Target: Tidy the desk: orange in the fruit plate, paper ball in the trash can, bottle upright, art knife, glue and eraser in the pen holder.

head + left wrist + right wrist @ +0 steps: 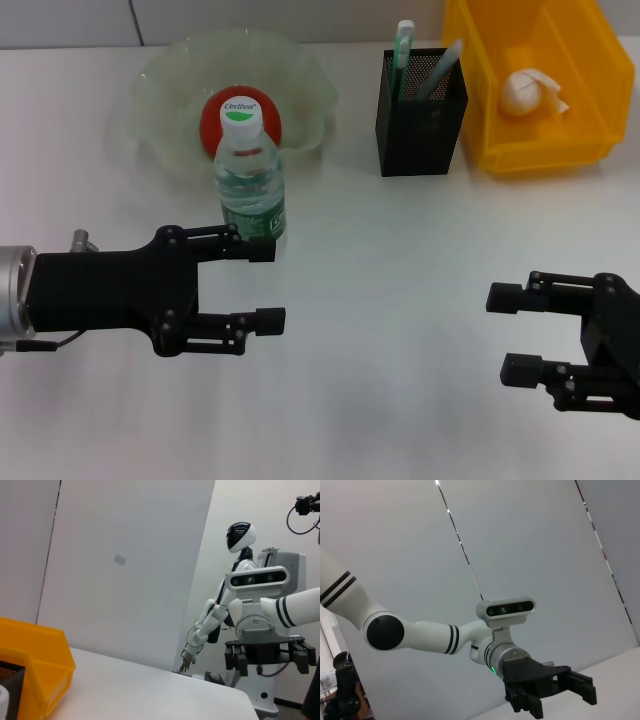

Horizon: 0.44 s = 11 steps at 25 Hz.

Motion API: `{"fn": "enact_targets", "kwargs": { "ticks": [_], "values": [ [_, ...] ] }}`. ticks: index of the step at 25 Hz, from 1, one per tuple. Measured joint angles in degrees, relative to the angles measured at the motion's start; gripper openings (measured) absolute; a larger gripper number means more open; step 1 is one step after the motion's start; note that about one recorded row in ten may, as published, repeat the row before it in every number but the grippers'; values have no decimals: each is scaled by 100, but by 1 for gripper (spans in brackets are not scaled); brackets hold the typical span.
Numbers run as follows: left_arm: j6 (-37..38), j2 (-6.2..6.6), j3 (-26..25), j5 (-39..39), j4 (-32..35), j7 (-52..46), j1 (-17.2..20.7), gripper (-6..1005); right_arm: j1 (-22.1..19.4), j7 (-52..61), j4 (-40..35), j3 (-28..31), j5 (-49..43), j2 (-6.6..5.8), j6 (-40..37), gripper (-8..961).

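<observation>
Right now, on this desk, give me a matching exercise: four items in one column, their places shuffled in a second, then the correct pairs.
Items:
1. red-orange round fruit
2. crumpled white paper ball
3. clear plastic water bottle with white cap
4. green-and-white pen-like tools

Places:
A. in the yellow plastic bin
B. upright on the white table, by the left gripper
C. in the translucent fruit plate
D. in the black mesh pen holder

Pairs: 1-C, 2-A, 3-B, 4-D

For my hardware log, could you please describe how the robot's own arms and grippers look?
Both the left gripper and the right gripper are matte black, with blocky two-finger linkages. The left one mounts on a silver cylindrical wrist with a thin cable. The arms are glossy white with black bands, and each carries a white wrist camera bar.
</observation>
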Motion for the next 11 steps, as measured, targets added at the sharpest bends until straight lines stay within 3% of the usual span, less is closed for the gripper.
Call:
{"fn": "enact_targets", "kwargs": {
  "ticks": [11],
  "values": [
    [27, -29, 0, -2, 0, 52, 3, 783, -35, 23, -3, 1, 7, 26, 4, 678]
  ]
}}
